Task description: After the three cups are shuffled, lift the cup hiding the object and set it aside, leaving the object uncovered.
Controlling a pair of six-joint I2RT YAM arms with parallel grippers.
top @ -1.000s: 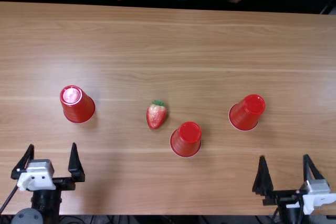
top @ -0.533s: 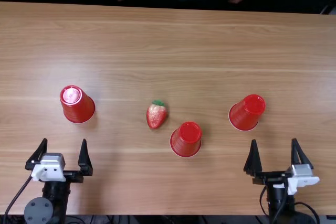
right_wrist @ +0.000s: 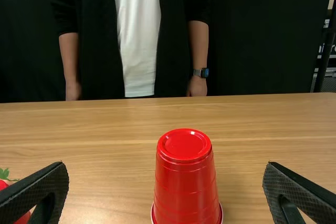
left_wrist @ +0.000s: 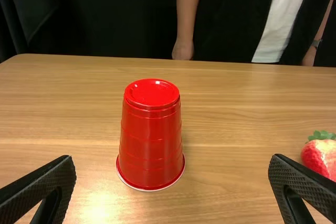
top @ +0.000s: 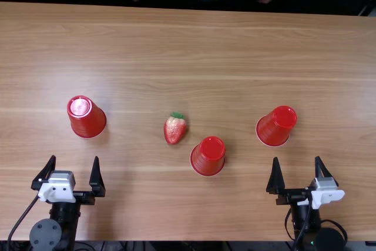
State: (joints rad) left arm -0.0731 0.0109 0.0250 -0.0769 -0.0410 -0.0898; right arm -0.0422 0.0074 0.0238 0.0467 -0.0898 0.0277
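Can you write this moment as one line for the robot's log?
left cup, middle cup, right cup upside down | strawberry uncovered beside middle cup | left gripper open, empty | right gripper open, empty

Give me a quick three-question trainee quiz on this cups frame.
1. True or false: the strawberry lies bare on the table, under no cup.
2. Which cup stands nearest the strawberry? A) left B) middle C) right
3. Fill in: the left gripper and the right gripper both have their fingers ____.
Key: 1 true; 2 B, the middle cup; 3 open.
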